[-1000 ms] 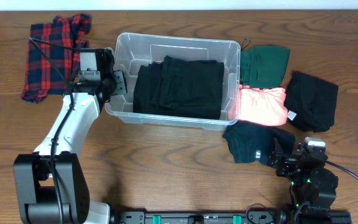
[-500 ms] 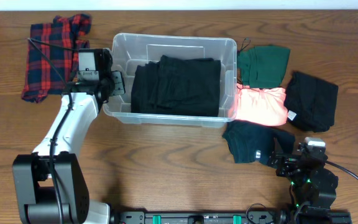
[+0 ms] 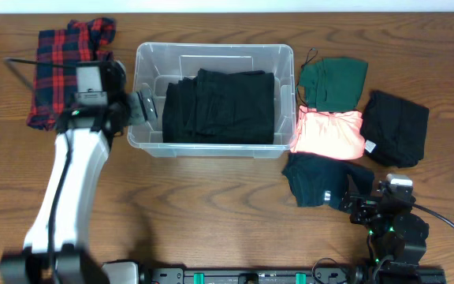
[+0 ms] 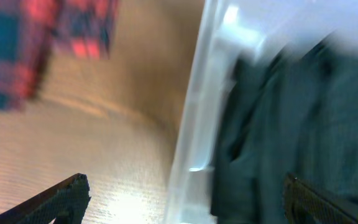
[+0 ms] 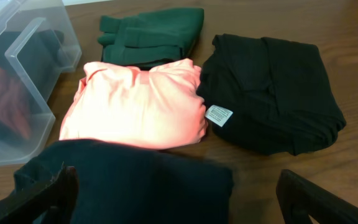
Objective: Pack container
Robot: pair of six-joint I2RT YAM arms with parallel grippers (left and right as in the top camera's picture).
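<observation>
Left hand [image 4: 184, 186], spread, straddles the nine-o'clock wall of the container [image 3: 211, 48], having just let go of it. Right hand [image 5: 176, 186], also spread, hovers by the dark garment [image 5: 129, 180] at the container's four o'clock; gripping it likely follows.

White left arm [image 3: 71, 177], black fingers [image 4: 62, 196]

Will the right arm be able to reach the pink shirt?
Probably yes. The pink shirt lies uncovered; only the dark folded cloth sits between it and the right gripper, whose jaws are open.
</observation>
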